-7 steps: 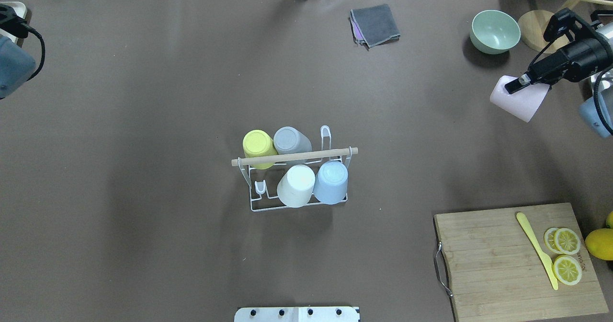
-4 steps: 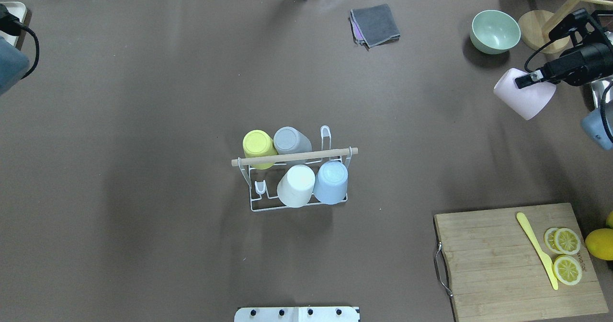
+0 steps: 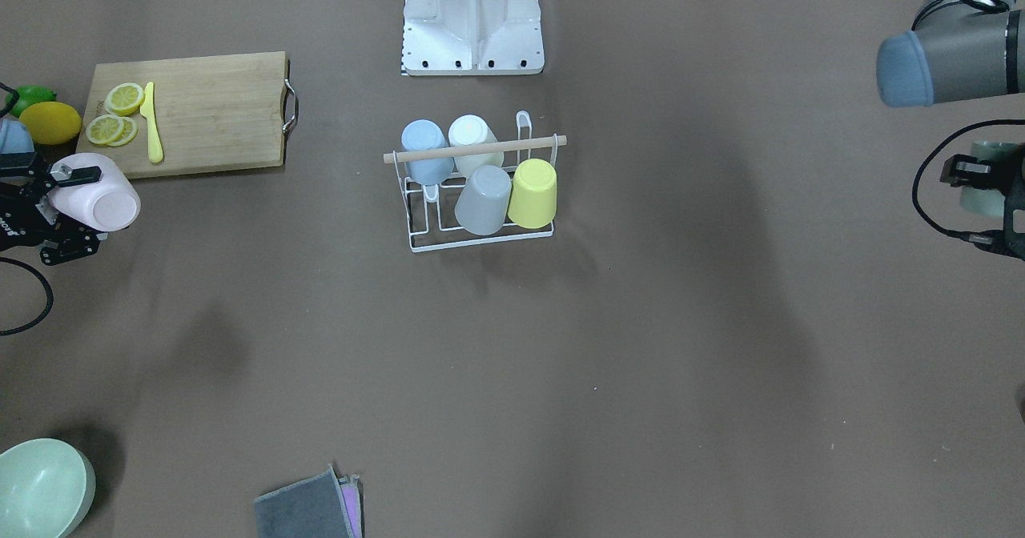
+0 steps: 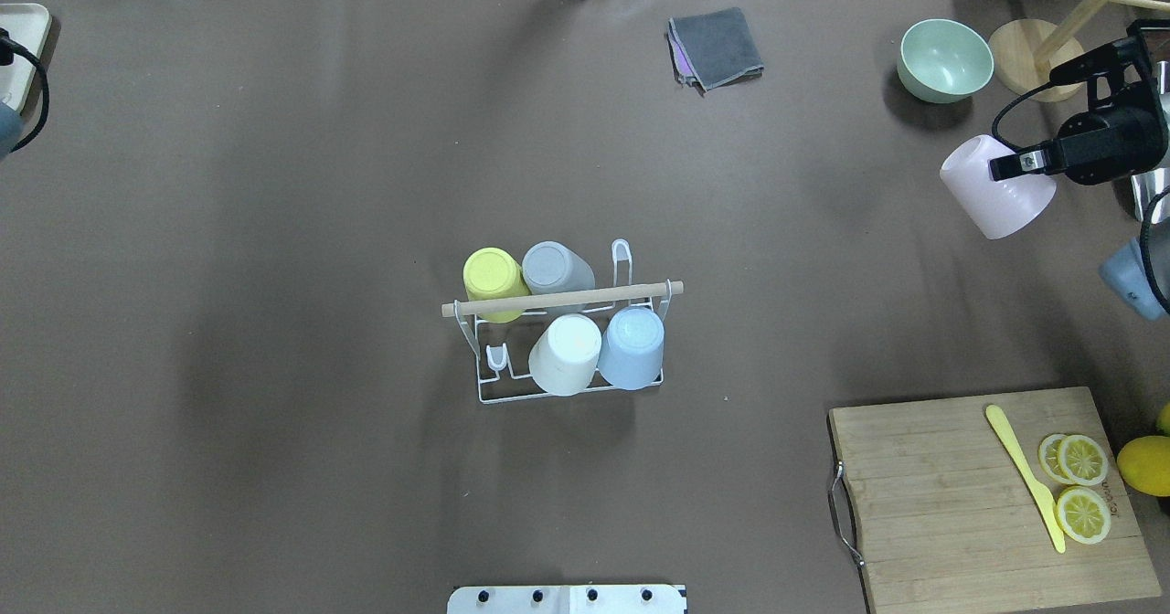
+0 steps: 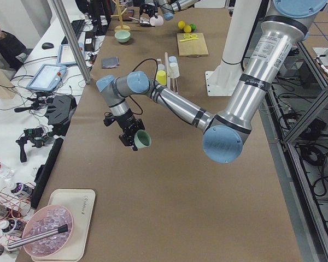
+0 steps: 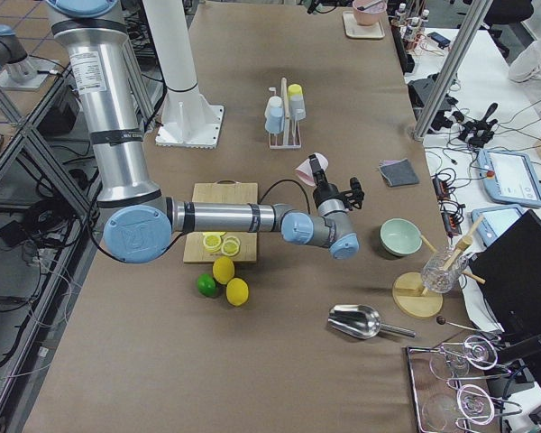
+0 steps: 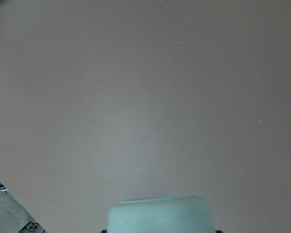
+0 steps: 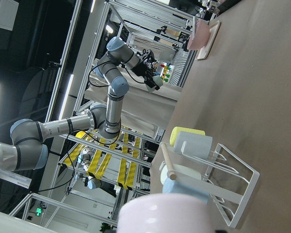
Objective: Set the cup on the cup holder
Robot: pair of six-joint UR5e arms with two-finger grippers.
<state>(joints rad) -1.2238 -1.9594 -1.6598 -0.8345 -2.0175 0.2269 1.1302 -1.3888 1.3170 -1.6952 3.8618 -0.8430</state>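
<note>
The white wire cup holder [image 4: 569,396] with a wooden rod handle [image 4: 562,300] stands mid-table and carries yellow, grey, white and blue cups upside down. It also shows in the front view [image 3: 480,242] and the right wrist view [image 8: 233,179]. My right gripper [image 4: 1003,174] is shut on a pink cup [image 4: 992,198], held tilted above the table's right side, far from the rack; the pink cup also shows in the front view [image 3: 100,198]. My left gripper [image 3: 973,202] is shut on a pale green cup [image 5: 142,140] above the table's left end.
A cutting board [image 4: 951,495] with lemon slices and a yellow knife [image 4: 1024,477] lies front right, with a lemon [image 4: 1144,464] beside it. A green bowl [image 4: 944,58] and a wooden stand [image 4: 1024,57] sit back right. A grey cloth [image 4: 716,47] lies at the back.
My right gripper has turned the pink cup a little. My left arm has pulled back out of the overhead view's left edge.
</note>
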